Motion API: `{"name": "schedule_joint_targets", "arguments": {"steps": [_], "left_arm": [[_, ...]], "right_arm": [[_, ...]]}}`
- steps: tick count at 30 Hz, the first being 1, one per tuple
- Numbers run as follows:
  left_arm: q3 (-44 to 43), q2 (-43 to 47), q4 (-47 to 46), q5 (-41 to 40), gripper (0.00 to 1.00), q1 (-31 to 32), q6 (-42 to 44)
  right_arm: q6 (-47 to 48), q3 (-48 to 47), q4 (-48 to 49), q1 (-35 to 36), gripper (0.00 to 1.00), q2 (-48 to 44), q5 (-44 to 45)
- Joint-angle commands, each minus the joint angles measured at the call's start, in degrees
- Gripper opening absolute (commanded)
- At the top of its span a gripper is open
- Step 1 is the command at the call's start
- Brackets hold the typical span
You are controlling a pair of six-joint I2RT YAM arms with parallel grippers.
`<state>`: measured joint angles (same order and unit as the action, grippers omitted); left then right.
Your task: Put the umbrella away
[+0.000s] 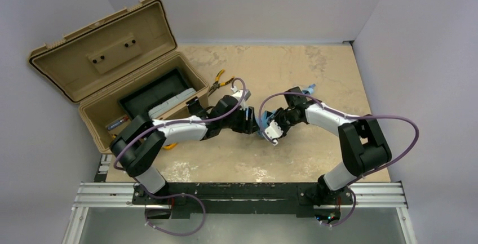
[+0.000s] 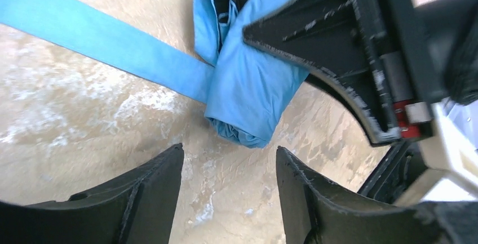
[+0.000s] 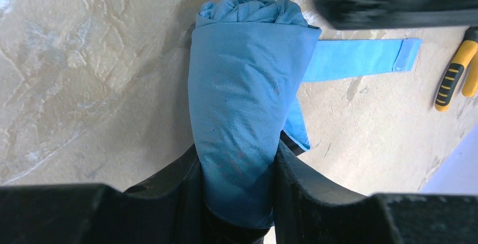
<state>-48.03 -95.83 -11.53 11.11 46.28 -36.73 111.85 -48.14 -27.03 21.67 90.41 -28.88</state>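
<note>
Umbrella: the umbrella (image 3: pixel 248 109) is rolled into a tight blue bundle near the middle of the table (image 1: pixel 282 159), between the two arms and well apart from the box.
Right hand: the right hand (image 3: pixel 237 162) is clenched on the near end of the bundle, one finger on each side, and the fabric is pinched in where they press.
Left hand: the left hand (image 2: pixel 228 154) is released, fingers spread with only bare table between them. It sits just short of the bundle's rounded end.
Strap: the closing strap (image 3: pixel 361 58) sticks out sideways from the roll, flat and loose, not wound around it.
Bundle height: I cannot tell whether the far end touches the table or hangs just above it.
Box: the tan toolbox (image 1: pixel 94 121) stands open at the far left, lid tipped back. A dark tray and small items lie inside.
Pliers: yellow-handled pliers (image 1: pixel 217 83) lie on the table just beside the box.
Step in hand: likely securing the folded roll, with storage not yet begun.
Next move: probably the free left hand takes the strap and brings it around the roll while the right keeps its grip. After that, the bundle needs carrying left, clear of the pliers, and lowering into the box.
Risk: a loose strap could let the roll spring open in transit.
</note>
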Motion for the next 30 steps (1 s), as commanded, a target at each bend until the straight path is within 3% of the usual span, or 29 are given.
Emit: {"name": "schedule_joint_targets", "arguments": {"steps": [1, 9, 15, 18, 21, 24, 30], "left_arm": [[-0.6, 6.2, 6.1, -7.7, 0.6, -0.2, -4.0], [-2.7, 1.8, 9.9, -10.7, 0.6, -0.1, -12.4], [-10.6, -5.7, 17.5, -14.1, 0.57, 0.4, -15.3], [-16.4, -9.5, 26.1, -17.7, 0.55, 0.4, -19.2], [-22.1, -14.0, 34.4, -18.7, 0.45, 0.6, -22.3], [-23.5, -16.4, 35.2, -18.4, 0.33, 1.0, -23.9], [-26.7, -22.6, 36.5, -15.9, 0.01, 1.0, -23.7]], "right_arm": [[1.1, 4.0, -7.9, -0.5, 0.03, -0.8, 5.5], [3.2, 4.2, -10.3, -0.4, 0.02, -0.9, 4.4], [4.7, 4.6, -10.3, -0.3, 0.02, -2.3, 4.0], [5.6, 4.2, -11.4, -0.3, 0.02, -2.9, 2.9], [6.6, 4.1, -12.2, -0.3, 0.02, -3.8, 2.0], [7.2, 3.9, -13.1, -0.1, 0.02, -4.6, 1.1], [7.2, 3.8, -13.2, 1.4, 0.01, -4.3, 0.9]]}}
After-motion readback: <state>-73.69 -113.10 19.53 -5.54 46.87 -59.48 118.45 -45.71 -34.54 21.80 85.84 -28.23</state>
